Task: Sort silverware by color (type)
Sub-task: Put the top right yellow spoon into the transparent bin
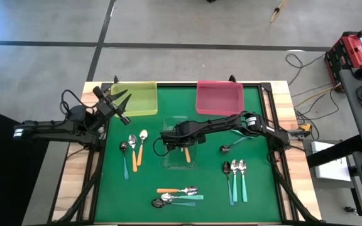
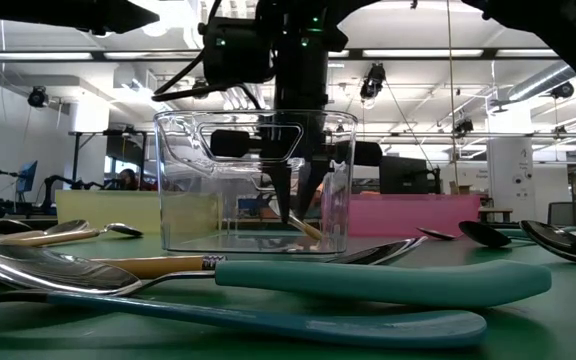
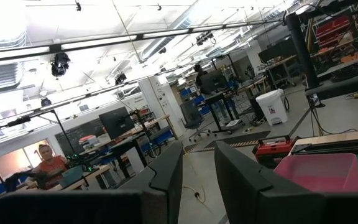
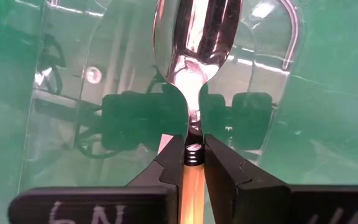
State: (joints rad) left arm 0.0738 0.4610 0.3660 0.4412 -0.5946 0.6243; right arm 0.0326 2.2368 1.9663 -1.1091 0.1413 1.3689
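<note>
Right hand, clamped on the orange-handled silver spoon inside the clear plastic tray mid-tabletop, could snag the tray's wall.

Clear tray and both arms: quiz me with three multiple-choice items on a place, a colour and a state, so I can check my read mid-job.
1. Where is the right end effector?
A. Over the pink tray
B. Reaching down into the clear tray
C. Off the table

2. What colour is the handle of the spoon it holds?
A. Orange
B. Teal
C. Black

3. How is the left end effector?
A. Shut on a spoon
B. Inside the clear tray
C. Holding nothing, beside the yellow tray

Key: B, its fingers hang inside the clear tray in the low view. A, the orange-handled spoon sits pinched at its neck. C, it waits by the yellow tray, nothing between its fingers.
</note>
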